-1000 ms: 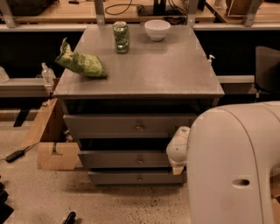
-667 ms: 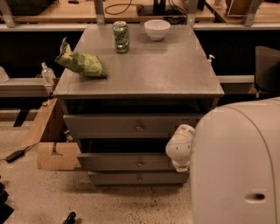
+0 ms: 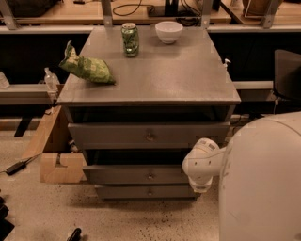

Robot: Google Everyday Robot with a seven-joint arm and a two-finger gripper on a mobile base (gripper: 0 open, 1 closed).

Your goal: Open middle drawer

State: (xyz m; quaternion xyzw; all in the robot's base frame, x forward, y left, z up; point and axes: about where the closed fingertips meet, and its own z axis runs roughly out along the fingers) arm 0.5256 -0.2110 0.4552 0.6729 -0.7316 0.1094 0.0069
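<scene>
Shifted slightly further right than a second ago, the arm's white end with the gripper (image 3: 202,184) hangs at the right end of the middle drawer (image 3: 136,174); I cannot tell its state; the drawer sits second of three under the surface (image 3: 155,80).

- This looks like a robot lab or a workshop, not a home.
- Long wooden work tables (image 3: 56,14) stand at the back on metal legs, with black cables (image 3: 136,7) lying on them.
- A plain grey cabinet (image 3: 155,80) with drawers stands on a hard, speckled floor (image 3: 47,207).
- An open cardboard box (image 3: 56,155) sits on the floor beside the cabinet, and a black plug and cord (image 3: 16,165) lie near it.
- A big white robot arm (image 3: 263,179) fills the bottom right corner; the gripper cannot be seen clearly from here.
</scene>
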